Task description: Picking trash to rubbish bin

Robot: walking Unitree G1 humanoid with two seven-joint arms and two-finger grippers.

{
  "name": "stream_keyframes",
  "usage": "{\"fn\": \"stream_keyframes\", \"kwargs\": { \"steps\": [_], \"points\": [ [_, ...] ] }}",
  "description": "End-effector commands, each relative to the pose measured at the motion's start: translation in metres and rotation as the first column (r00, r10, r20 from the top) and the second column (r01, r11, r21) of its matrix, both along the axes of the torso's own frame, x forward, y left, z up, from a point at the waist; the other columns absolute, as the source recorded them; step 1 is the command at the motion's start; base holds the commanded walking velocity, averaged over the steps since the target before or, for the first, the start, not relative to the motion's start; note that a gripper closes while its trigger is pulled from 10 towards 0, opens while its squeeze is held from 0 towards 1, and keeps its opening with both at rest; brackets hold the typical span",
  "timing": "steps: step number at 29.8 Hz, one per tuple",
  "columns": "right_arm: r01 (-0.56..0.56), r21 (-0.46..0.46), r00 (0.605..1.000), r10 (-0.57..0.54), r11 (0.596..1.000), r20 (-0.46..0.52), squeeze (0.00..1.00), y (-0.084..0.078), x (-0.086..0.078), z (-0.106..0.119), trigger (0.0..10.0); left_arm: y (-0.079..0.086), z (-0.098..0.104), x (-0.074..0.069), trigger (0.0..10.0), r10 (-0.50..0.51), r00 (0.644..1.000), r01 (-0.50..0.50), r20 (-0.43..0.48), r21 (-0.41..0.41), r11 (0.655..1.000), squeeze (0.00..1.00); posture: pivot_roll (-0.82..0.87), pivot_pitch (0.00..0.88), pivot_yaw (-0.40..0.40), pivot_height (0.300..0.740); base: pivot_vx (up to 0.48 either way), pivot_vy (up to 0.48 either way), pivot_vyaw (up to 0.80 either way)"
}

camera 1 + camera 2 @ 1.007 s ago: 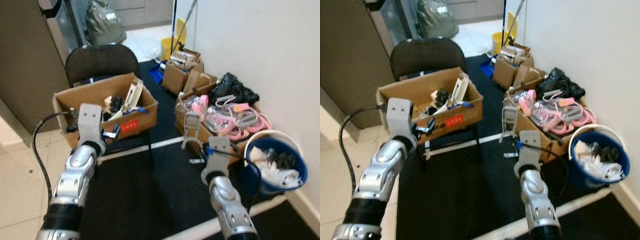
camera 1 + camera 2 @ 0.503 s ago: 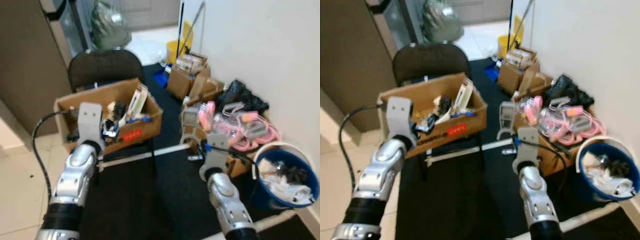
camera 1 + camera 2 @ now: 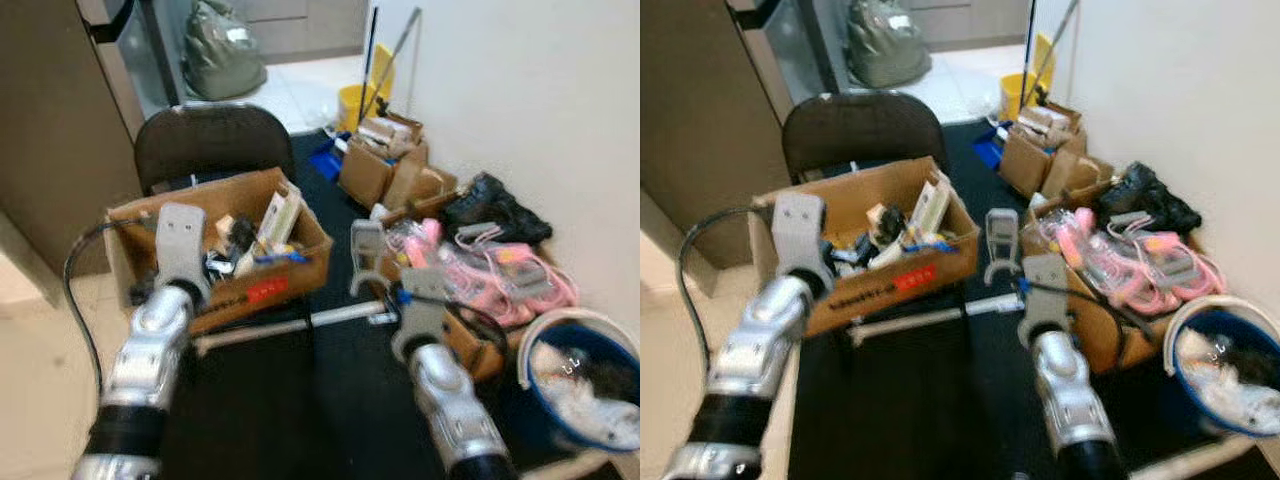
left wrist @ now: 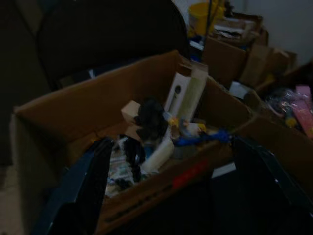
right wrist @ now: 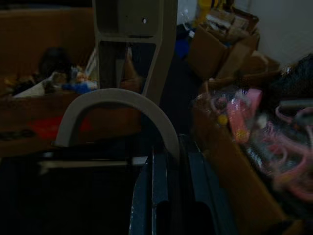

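Observation:
My right gripper [image 5: 165, 152] is shut on a grey plastic bracket [image 3: 365, 256] with an arched end, held upright above the black mat between the chair and the wall boxes. The rubbish bin, a blue bucket [image 3: 548, 412] with a white rim, stands at the lower right by the wall and holds white and dark trash. My left gripper [image 4: 171, 143] is open, its fingers [image 4: 93, 181] wide apart, just in front of a cardboard box [image 3: 290, 272] of mixed clutter that rests on a black chair [image 3: 205, 145].
Open cardboard boxes with pink plastic items [image 3: 500, 275] line the white wall, with a black bag [image 3: 495, 215] behind them. Further back are smaller boxes [image 3: 375, 165], a yellow mop bucket [image 3: 355, 100] and a grey sack [image 3: 225, 60]. A dark cabinet [image 3: 50, 130] stands left.
The whole picture has shifted, so the camera moved: the bin now sits nearer the lower right corner. Both arms keep much the same pose, the right still gripping the grey bracket.

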State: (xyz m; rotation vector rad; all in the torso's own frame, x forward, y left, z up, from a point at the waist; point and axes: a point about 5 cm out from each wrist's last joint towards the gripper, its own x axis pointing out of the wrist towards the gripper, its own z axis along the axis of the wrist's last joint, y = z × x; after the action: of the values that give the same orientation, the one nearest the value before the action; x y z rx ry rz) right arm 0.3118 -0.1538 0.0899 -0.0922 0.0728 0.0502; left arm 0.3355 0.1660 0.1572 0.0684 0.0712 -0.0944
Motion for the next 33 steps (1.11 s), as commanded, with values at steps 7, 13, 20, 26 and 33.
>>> {"fn": "stream_keyframes", "kwargs": {
  "steps": [7, 13, 20, 26, 33],
  "points": [
    [-0.01, 0.042, 1.0, 0.009, 0.999, 0.021, 0.0, 0.0099, 0.0001, 0.001, 10.0, 0.0052, -0.0028, -0.0017, 10.0, 0.011, 1.0, -0.011, -0.008, 0.011, 1.0, 0.0, 0.02, 0.104, 0.047, 0.74, 0.344, 0.0, 0.38],
    [-0.003, 0.054, 1.0, 0.002, 0.999, 0.013, 0.0, 0.0083, -0.001, -0.0009, 10.0, 0.0049, -0.0027, -0.0029, 10.0, -0.003, 1.0, 0.003, -0.003, 0.015, 1.0, 0.0, 0.02, 0.097, 0.048, 0.74, 0.334, 0.0, 0.0],
    [-0.003, 0.041, 1.0, 0.003, 0.999, 0.004, 0.0, 0.0084, -0.0028, -0.0036, 10.0, 0.0041, -0.004, -0.0036, 10.0, -0.007, 1.0, 0.007, -0.006, 0.018, 1.0, 0.0, 0.02, 0.09, 0.048, 0.74, 0.332, 0.0, 0.0],
    [-0.003, 0.044, 1.0, 0.003, 0.999, 0.004, 0.0, 0.0088, -0.0031, -0.0043, 10.0, 0.0028, -0.0042, -0.0037, 10.0, -0.014, 1.0, 0.014, -0.006, 0.015, 1.0, 0.0, 0.02, 0.086, 0.047, 0.74, 0.331, 0.0, 0.0],
    [-0.005, 0.045, 1.0, 0.005, 0.999, 0.0, 0.0, 0.0094, -0.0031, -0.0049, 10.0, 0.002, -0.0048, -0.0043, 10.0, -0.017, 1.0, 0.017, -0.008, 0.016, 1.0, 0.0, 0.03, 0.09, 0.047, 0.74, 0.333, 0.0, 0.0]
  ]
}}
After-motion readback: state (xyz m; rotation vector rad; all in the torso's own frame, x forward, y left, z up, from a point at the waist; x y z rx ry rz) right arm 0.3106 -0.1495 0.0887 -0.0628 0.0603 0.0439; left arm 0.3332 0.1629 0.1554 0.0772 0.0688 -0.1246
